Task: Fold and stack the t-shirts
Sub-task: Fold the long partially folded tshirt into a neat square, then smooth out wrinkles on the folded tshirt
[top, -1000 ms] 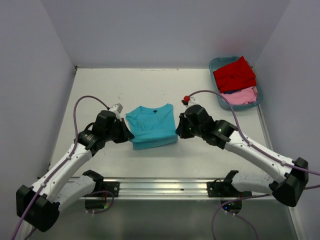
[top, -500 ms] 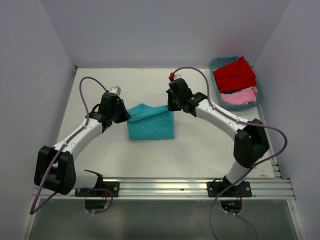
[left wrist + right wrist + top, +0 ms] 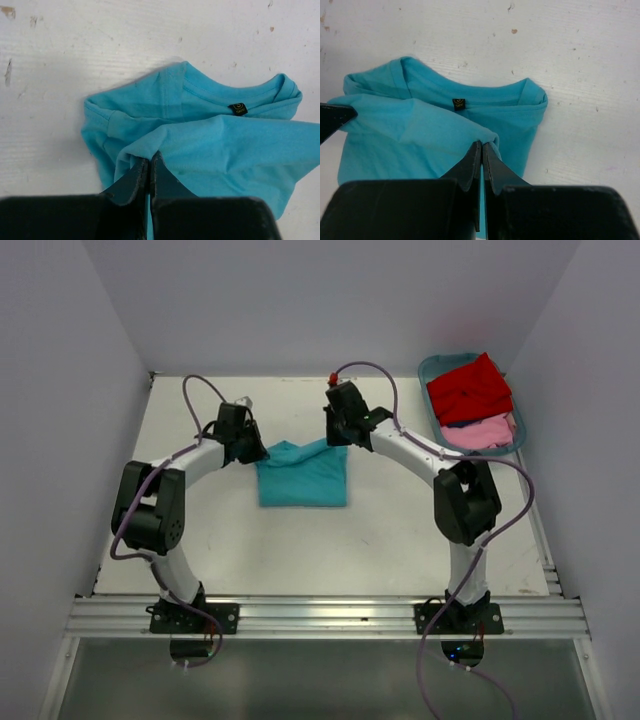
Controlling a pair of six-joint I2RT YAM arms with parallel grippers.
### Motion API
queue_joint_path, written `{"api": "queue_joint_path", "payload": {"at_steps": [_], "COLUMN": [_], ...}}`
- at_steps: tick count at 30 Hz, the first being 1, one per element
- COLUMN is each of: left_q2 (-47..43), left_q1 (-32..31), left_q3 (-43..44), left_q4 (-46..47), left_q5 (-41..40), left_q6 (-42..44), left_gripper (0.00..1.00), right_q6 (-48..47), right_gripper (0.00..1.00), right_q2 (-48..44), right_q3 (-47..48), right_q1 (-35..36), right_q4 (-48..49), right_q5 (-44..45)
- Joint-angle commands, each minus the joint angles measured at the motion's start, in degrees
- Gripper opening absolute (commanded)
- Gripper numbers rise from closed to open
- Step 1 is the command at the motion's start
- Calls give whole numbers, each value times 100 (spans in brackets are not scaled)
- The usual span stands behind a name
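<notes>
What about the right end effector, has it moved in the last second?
Yes. The right end effector, shut on the turquoise t-shirt, went toward the far wall, from nearer than the teal tub to level with it.

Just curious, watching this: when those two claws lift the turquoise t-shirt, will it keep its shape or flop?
Probably floppy: the turquoise t-shirt drapes and creases between the left gripper and right gripper. Likely light, since small fingertip pinches lift its edge.

3 t-shirts: turquoise t-shirt [image 3: 303,478], red t-shirt [image 3: 468,388], pink t-shirt [image 3: 484,433], last two at 2 o'clock. 1 tub [image 3: 447,357]. 2 grippers: left gripper [image 3: 149,162], right gripper [image 3: 481,150].
</notes>
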Motion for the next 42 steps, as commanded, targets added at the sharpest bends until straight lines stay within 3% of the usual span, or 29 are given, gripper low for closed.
{"api": "queue_joint_path", "payload": {"at_steps": [1, 9, 12, 13, 16, 17, 18, 21, 25, 27, 29, 31, 32, 33, 36, 37, 38, 42], "left_q2": [225, 848, 1226, 1298, 1465, 1396, 1325, 922, 341, 95, -11, 24, 128, 199, 708, 883, 1233, 1912], "left_q1": [91, 284, 425, 486, 644, 680, 715, 794, 803, 794, 794, 785, 777, 777, 750, 742, 724, 654], "left_q3": [676, 1494, 1784, 1820, 1847, 1795, 1699, 1532, 1118, 873, 740, 626, 599, 599, 721, 809, 897, 1065], "left_q4": [417, 233, 487, 627, 1514, 1943, 2112, 2324, 2553, 2615, 2676, 2789, 2825, 2869, 3247, 3274, 3274, 4124], "left_q5": [251, 312, 567, 646, 901, 893, 893, 867, 1033, 1217, 1489, 1981, 2174, 2550, 3490, 3660, 3809, 4652], "left_q6": [195, 301, 318, 301, 196, 160, 160, 239, 336, 275, 152, 64, 20, -7, -261, -323, -445, -1051], "left_gripper": [0, 0, 0, 5, 48, 97, 100, 100, 100, 100, 100, 99, 95, 90, 53, 34, 29, 29], "right_q6": [-92, -100, 57, 119, 295, 304, 278, 94, -4, -39, -30, 22, 40, 179, 417, 514, 628, 1268], "right_gripper": [0, 0, 0, 0, 1, 15, 42, 67, 80, 80, 70, 49, 2, 0, 0, 0, 0, 0], "right_q2": [124, 818, 1108, 1187, 1503, 1557, 1575, 1295, 539, 249, 152, 133, 142, 195, 335, 510, 651, 1214], "right_q3": [277, 839, 1216, 1339, 1936, 2164, 2228, 1852, 692, 234, 15, -39, -48, -31, 66, 136, 319, 602], "right_q1": [-103, -384, -455, -499, -508, -508, -508, -499, -490, -490, -499, -490, -499, -490, -499, -525, -525, -534], "right_q4": [115, 98, 54, 28, -165, -183, -183, 132, 1080, 1266, 1354, 1346, 1346, 1337, 1354, 1346, 1337, 1800], "right_q5": [195, 256, 702, 888, 1398, 1434, 1452, 1470, 1355, 1023, 498, 118, -101, -504, -1548, -1841, -2096, -3135]}}
